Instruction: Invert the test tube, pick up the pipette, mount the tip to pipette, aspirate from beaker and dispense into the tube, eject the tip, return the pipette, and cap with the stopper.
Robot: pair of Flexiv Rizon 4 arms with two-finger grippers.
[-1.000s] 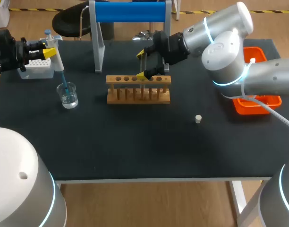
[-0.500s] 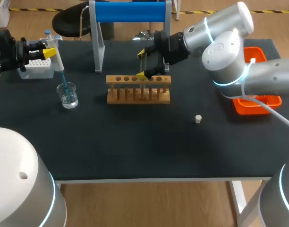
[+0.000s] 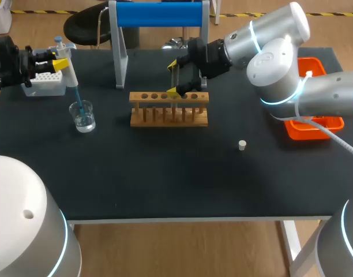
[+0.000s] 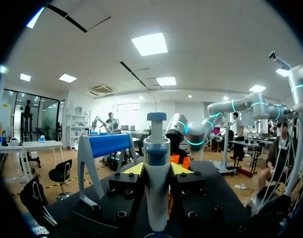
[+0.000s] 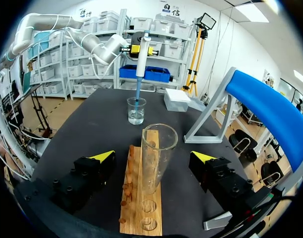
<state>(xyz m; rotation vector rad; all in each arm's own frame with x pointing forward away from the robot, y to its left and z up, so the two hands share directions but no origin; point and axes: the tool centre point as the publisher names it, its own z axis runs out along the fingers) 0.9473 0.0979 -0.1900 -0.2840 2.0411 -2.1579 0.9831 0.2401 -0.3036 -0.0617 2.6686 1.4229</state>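
Note:
My left gripper (image 3: pixel 56 61) is shut on the white pipette (image 3: pixel 67 68), holding it upright, and the pipette's blue tip dips into the glass beaker (image 3: pixel 83 115) of clear liquid. In the left wrist view the pipette (image 4: pixel 156 183) stands between the yellow fingertips (image 4: pixel 133 168). The glass test tube (image 3: pixel 176 81) stands mouth up in the wooden rack (image 3: pixel 202 97). My right gripper (image 5: pixel 152 157) is open, one finger on each side of the test tube (image 5: pixel 156 158) and apart from it. The small white stopper (image 3: pixel 241 145) lies on the table, right of the rack.
A white tip box (image 3: pixel 47 82) sits at the back left behind the beaker. The blue-topped pipette stand (image 3: pixel 159 14) rises behind the rack. An orange tray (image 3: pixel 315 128) sits at the right edge under my right arm.

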